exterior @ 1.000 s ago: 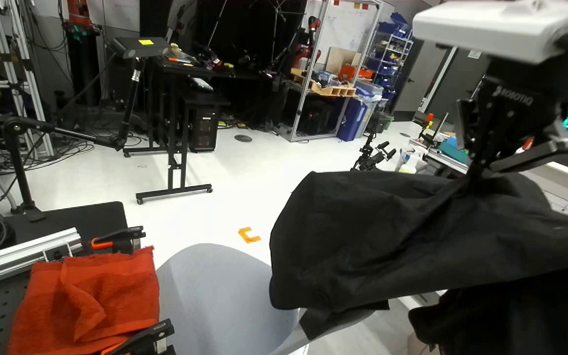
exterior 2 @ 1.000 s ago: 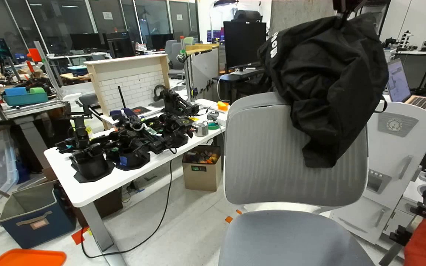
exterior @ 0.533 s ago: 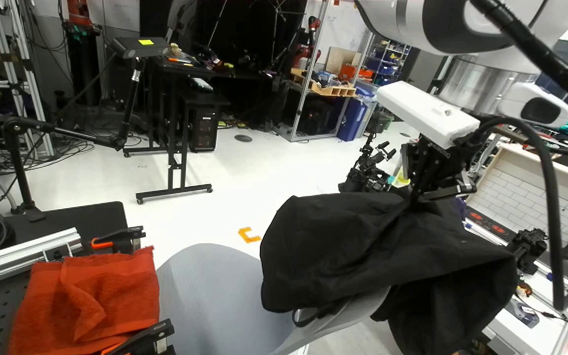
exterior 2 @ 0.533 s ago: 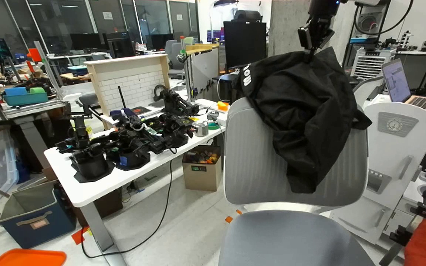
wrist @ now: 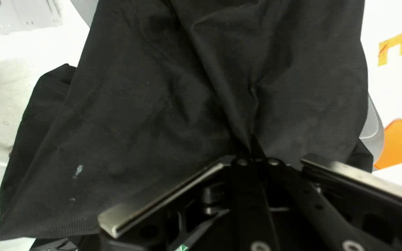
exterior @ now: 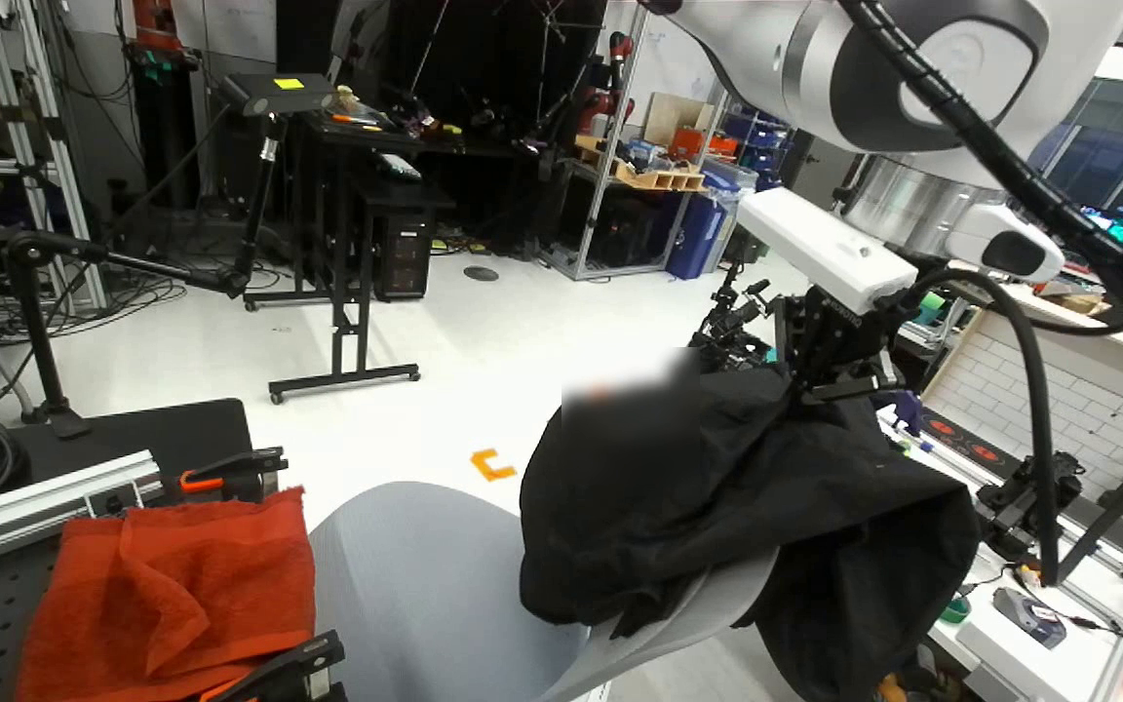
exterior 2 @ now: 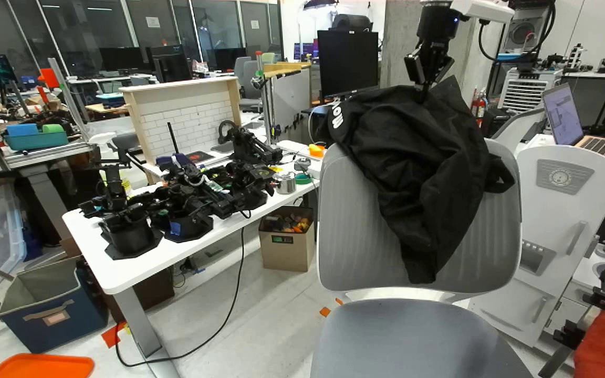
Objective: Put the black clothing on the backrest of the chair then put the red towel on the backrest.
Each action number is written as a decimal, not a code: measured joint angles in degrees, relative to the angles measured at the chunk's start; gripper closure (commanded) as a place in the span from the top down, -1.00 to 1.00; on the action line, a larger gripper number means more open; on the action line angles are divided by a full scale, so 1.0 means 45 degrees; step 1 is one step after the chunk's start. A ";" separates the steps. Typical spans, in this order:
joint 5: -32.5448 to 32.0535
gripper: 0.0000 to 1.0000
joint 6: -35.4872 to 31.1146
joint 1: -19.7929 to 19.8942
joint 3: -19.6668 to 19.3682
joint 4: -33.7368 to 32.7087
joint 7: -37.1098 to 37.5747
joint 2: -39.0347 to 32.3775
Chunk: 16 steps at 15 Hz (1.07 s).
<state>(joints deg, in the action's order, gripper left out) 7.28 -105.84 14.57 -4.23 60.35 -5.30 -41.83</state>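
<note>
The black clothing point(exterior: 737, 497) drapes over the top of the backrest point(exterior 2: 355, 231) of the grey chair. One part hangs down the seat side and ends low on the backrest, while more fabric falls behind it. My gripper point(exterior 2: 424, 93) is above the backrest's top edge, shut on a pinched fold of the clothing, which peaks up to the fingertips. In the wrist view creases run to the gripper point(wrist: 253, 150), and fabric covers nearly all of the backrest point(wrist: 372, 132). The red towel point(exterior: 172, 595) lies folded on a dark perforated surface beside the chair.
Black clamps point(exterior: 279, 668) sit at the towel's edge. The chair seat point(exterior 2: 413, 336) is in front of the backrest. A white table point(exterior 2: 92, 252) with several small black robot arms stands to one side, and a grey-white toy kitchen unit point(exterior 2: 560, 220) to the other.
My gripper and the clothing have come down and shifted left in both exterior views. The clothing now hangs lower on the backrest's front and more centrally. The towel has not moved.
</note>
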 measured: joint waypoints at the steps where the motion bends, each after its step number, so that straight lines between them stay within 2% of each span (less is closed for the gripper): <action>1: 0.0000 -0.44 0.0115 0.0011 0.0018 -0.0200 -0.0001 -0.0248; 6: -0.0002 0.25 0.0272 0.0004 0.0022 -0.0728 -0.0004 -0.1062; 11: -0.0132 0.97 0.0265 -0.0517 0.0024 -0.0725 -0.0009 -0.1045; 16: -0.0787 1.00 0.0187 -0.1411 0.0016 -0.0389 -0.0013 -0.0406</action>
<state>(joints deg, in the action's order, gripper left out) 3.74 -105.00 8.22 -4.16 58.60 -5.36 -43.65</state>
